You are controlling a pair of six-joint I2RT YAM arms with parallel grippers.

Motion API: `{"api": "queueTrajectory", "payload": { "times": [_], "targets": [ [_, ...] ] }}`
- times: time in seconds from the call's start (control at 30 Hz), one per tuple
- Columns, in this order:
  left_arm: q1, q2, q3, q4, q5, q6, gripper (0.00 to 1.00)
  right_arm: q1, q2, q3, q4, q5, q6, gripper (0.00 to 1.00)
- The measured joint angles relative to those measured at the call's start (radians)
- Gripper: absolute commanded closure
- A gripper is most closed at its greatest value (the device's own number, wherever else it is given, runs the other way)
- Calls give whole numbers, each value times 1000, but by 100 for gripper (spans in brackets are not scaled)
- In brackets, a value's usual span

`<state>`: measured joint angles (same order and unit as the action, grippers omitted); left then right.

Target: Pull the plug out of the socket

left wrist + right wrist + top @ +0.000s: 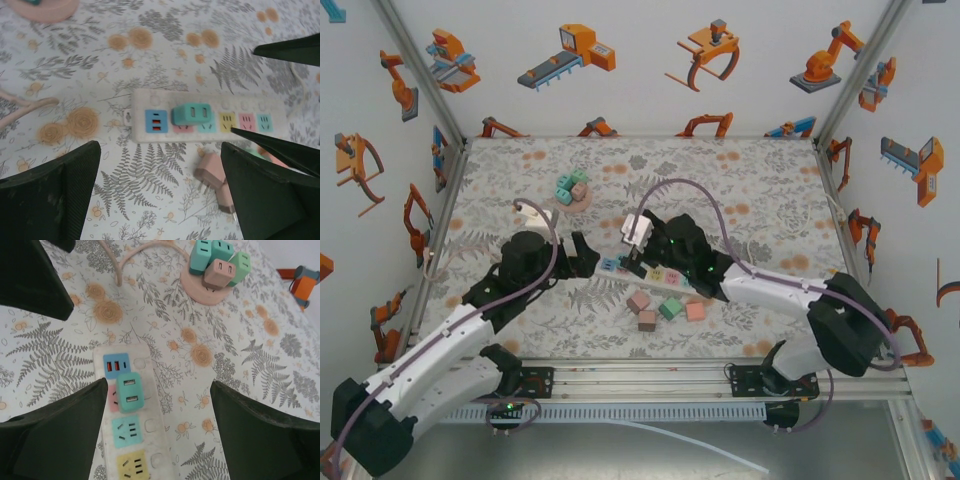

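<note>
On the floral tabletop (520, 160), the left hand (159, 160) hovered with its fingers spread wide, holding nothing, its tips just short of the socket's near left end. The socket (165, 97) lay flat in the middle of the tabletop, between the two hands. A teal plug (192, 114) sat on it, second from the blue outlet and slightly askew; I cannot tell whether its prongs were seated. Over the plug, the right hand (159, 387) stood open, both fingers well above the plug, gripping nothing. Beyond, a pink plate (196, 290) carried spare plugs (220, 260). Four loose plugs (670, 308) lay near the strip's front edge.
</note>
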<state>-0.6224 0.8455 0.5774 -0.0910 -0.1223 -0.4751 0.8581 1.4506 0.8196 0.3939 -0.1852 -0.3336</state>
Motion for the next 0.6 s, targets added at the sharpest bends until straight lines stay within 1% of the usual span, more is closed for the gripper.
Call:
{"api": "queueTrajectory", "payload": {
  "times": [0.1, 0.27, 0.47, 0.6],
  "targets": [
    [63, 73, 23, -20, 11, -77, 3, -6, 60, 117, -119, -6, 38, 27],
    [114, 196, 64, -29, 61, -146, 3, -11, 174, 262, -308, -17, 78, 29],
    [156, 312, 70, -12, 110, -170, 0, -12, 272, 307, -413, -39, 99, 34],
    [163, 380, 72, 9, 140, -174, 7, -12, 314, 311, -429, -46, 99, 42]
  ]
}}
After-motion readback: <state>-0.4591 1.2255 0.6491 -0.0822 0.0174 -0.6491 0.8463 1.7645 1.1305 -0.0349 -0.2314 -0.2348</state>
